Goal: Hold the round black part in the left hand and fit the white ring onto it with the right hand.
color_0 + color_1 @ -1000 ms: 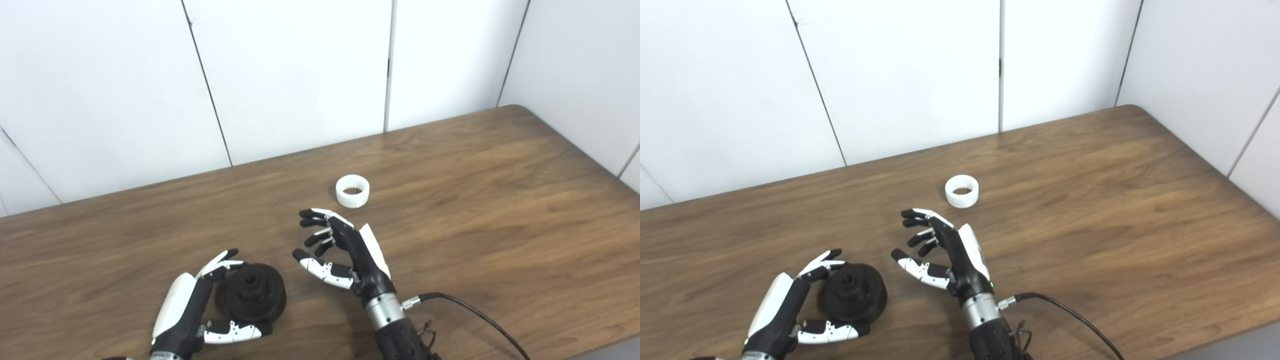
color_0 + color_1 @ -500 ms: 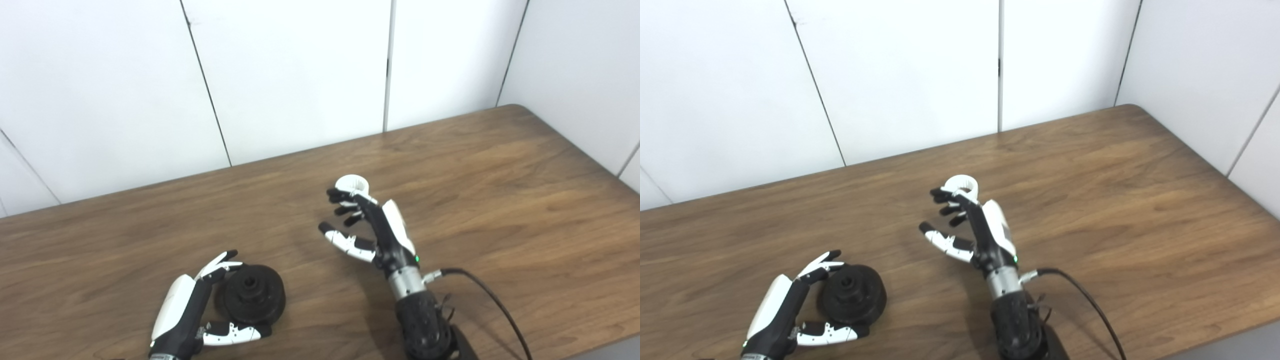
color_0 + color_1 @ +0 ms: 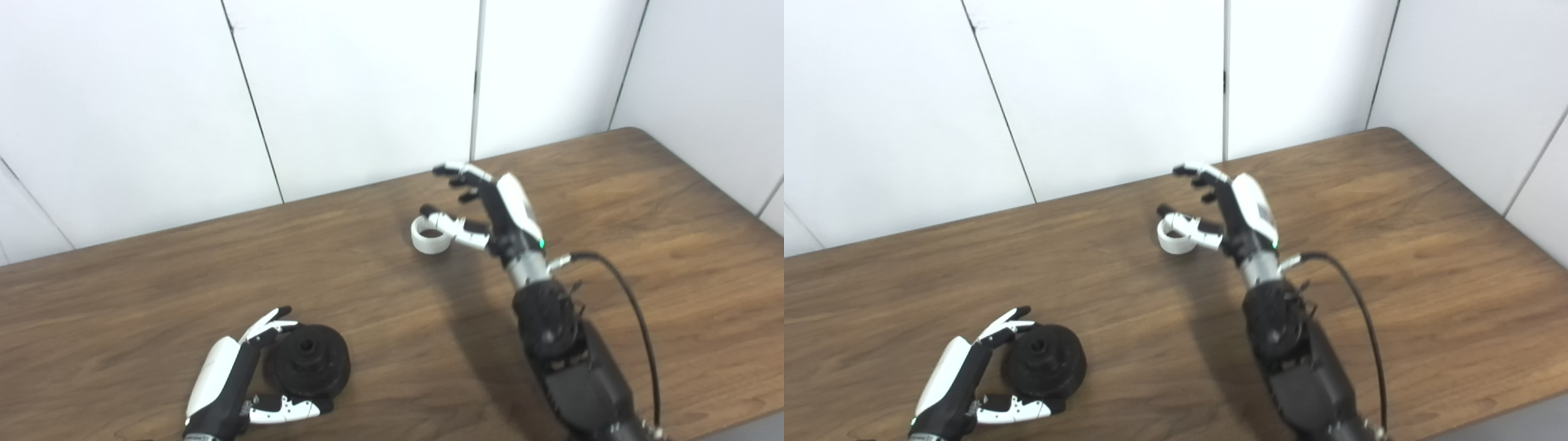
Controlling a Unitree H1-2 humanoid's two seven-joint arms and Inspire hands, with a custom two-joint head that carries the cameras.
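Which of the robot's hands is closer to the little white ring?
The right hand: it hovers open over the white ring, thumb across its top. The left hand is far off, cupped around the round black part.

Bare table (image 3: 643, 202) around white ring (image 3: 429, 240), right hand (image 3: 490, 208) above it

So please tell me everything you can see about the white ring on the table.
The white ring is a short, thick-walled band, plastic by its look, with a dark round opening that faces up. It lies flat on the brown wooden table, toward the far edge. The open right hand hangs over it, thumb crossing in front of its top; whether they touch cannot be told. It is far from the round black part.
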